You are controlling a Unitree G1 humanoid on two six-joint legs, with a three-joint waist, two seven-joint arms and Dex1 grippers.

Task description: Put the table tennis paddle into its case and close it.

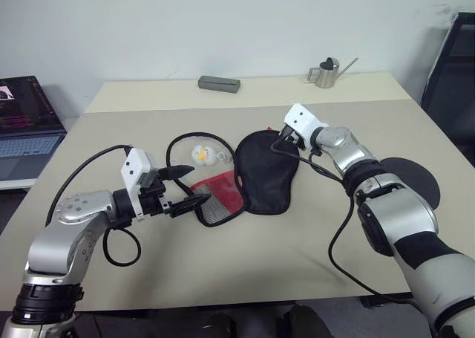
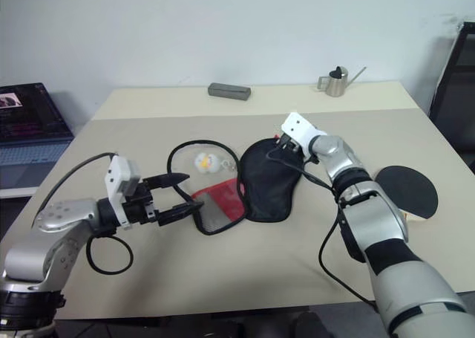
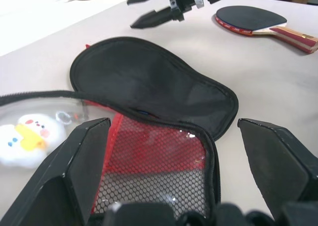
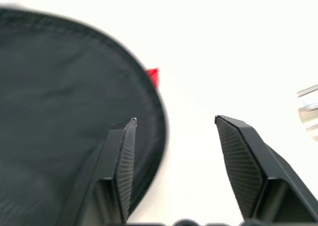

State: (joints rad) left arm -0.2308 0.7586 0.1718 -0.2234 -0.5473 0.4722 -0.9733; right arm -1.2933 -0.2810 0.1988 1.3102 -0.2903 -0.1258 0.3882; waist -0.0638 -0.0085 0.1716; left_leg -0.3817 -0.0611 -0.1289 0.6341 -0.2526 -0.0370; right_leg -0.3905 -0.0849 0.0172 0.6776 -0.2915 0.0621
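Note:
The case (image 1: 263,174) lies unzipped in the middle of the table, its black flap spread flat and its red mesh panel (image 1: 219,197) toward my left arm. The duck charm (image 1: 203,155) rests inside the case's zip rim. My left gripper (image 1: 189,189) hovers open at the mesh end, with nothing between its fingers (image 3: 89,156). My right gripper (image 1: 286,137) is open over the far rim of the black flap (image 4: 59,97) and holds nothing. The table tennis paddle (image 2: 407,191) lies flat to the right, behind my right forearm, black rubber up.
A grey box (image 1: 219,84) and a small metal watering can (image 1: 324,73) stand along the table's far edge. A laptop (image 1: 26,126) sits off to the left, and a black frame (image 1: 453,70) stands at the right. A black looped edge (image 1: 182,139) curves round the duck.

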